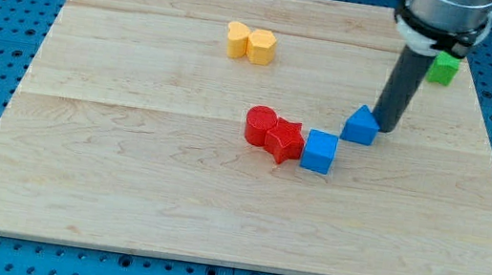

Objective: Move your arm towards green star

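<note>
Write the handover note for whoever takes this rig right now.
My tip is down on the board, right beside the blue triangular block, on its right in the view.
The green block sits near the view's top right, partly hidden behind the arm; its star shape cannot be confirmed.
Done: nothing certain; my tip is not at the green block yet.
Left: move my tip up and right in the view to it.
Also there: blue cube, two red blocks, two yellow blocks.

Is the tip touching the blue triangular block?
Cannot tell. In the camera view my tip sits against the blue triangular block's right edge; no gap shows.
</note>
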Tool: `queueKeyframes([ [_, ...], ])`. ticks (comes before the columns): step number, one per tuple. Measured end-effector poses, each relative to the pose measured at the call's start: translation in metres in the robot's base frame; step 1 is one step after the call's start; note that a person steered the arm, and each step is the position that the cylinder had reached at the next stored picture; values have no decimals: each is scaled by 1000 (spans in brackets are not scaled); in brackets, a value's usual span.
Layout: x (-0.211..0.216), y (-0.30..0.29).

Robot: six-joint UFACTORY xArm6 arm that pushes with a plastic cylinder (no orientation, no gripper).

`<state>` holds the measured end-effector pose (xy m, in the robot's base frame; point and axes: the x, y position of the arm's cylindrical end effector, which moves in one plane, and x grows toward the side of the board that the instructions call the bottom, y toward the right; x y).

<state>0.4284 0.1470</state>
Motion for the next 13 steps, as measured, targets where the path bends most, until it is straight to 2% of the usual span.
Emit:
queueKeyframes([
  [2,21,-54],
  [3,9,-38],
  [4,-25,15],
  [6,-58,153],
  [7,-84,197],
  [9,-140,196],
  [10,-153,189],
  [13,-110,188],
])
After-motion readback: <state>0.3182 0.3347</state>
